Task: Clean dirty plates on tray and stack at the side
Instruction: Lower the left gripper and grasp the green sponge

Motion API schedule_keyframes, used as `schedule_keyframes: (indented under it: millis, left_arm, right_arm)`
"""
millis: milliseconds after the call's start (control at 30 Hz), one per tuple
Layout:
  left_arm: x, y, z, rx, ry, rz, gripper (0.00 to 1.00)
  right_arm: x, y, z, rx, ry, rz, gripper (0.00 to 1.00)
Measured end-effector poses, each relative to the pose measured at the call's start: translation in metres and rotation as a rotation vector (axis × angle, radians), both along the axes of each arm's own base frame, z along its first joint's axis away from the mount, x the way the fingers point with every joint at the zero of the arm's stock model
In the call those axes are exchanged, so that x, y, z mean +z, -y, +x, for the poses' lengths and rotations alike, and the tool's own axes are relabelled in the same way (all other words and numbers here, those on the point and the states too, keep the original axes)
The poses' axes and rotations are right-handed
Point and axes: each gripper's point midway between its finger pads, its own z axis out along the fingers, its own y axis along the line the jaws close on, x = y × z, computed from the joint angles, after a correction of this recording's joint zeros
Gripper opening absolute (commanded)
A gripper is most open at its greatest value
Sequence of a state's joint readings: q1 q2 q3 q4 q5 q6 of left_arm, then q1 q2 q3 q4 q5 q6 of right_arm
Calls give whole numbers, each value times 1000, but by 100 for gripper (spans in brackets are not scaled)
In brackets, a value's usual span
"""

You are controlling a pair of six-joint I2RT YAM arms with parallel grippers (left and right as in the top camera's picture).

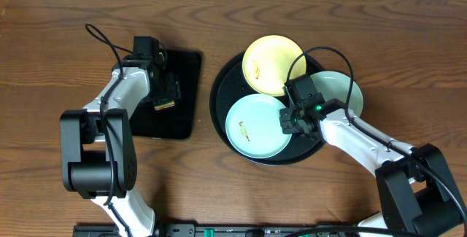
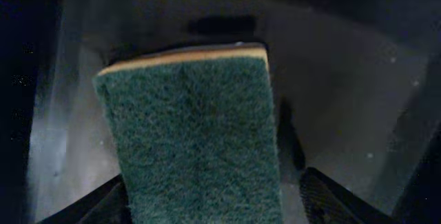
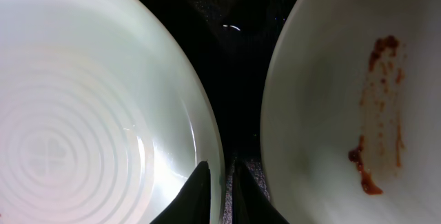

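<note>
The brown wooden table (image 1: 58, 40) fills the overhead view, its grain running side to side, with bare wood at the near edge around the two arm bases, which the frame cuts off. Nearest on the right side, the round black tray (image 1: 219, 91) holds all three plates; none is on the wood beside it. The near mint plate (image 1: 252, 124) lies at the tray's near side, and the right gripper (image 3: 220, 172) sits at its rim. The jaws are almost together with the rim running between them; whether they bite it or only straddle it cannot be told. Just beyond, the smeared mint plate (image 3: 324, 114) carries a reddish-brown streak, and the arm and its cable hide part of it from above. A narrow strip of bare tray separates the two mint plates. Farthest back, the yellow plate (image 1: 271, 62) leans over the tray's far rim. Its edge overlaps the near mint plate, and only a sliver of it shows to the wrist camera. On the other side, well apart from the round tray, a rectangular black tray (image 1: 186, 84) lies under the left gripper (image 2: 213, 182). Its jaws are spread to either side of a green-faced sponge (image 2: 193, 134) with a yellow layer. A dark gap shows at one finger, and the fingertips show at the bottom of the frame. Open wood lies between the trays and along the far edge.
</note>
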State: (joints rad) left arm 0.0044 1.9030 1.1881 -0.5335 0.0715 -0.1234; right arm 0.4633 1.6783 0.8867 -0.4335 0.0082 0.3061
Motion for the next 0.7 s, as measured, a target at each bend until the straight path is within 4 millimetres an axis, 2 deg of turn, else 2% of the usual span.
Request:
schedule_keyframes:
  millis: [67,100,167,233,267,367,400,433,467,533,667,700]
  left_arm:
    - [-1,0,-2,0,-9,0,64]
    - [-1,0,-3,-1,-12,0,51]
    - [-1,0,-5,2,-19,1,31]
    - [-2,-1,-5,3,-22,3,19]
    - [-1,-1,-5,3,-21,3,8]
    - [-1,-1,-5,-1,-21,4,8]
    - [-1,-1,-5,0,-21,4,17]
    - [-1,-1,-5,0,-21,4,50]
    - [-1,-1,-5,-4,-20,4,66]
    - [-1,-1,-3,-1,-10,4,71]
    - [2,-1,9,2,39,3,72]
    - [3,-1,12,2,52,3,77]
  right_arm:
    - [0,0,0,0,0,0,11]
    - [0,0,0,0,0,0,11]
    - [0,0,0,0,0,0,12]
    - [0,0,0,0,0,0,12]
    - [0,0,0,0,0,0,12]
    - [0,0,0,0,0,0,12]
    - [0,0,0,0,0,0,12]
    - [0,0,0,0,0,0,13]
    - [0,0,0,0,0,0,13]
    - [0,0,0,0,0,1,13]
    - [0,-1,-1,3,-3,7,13]
    - [0,-1,-1,3,-4,8,13]
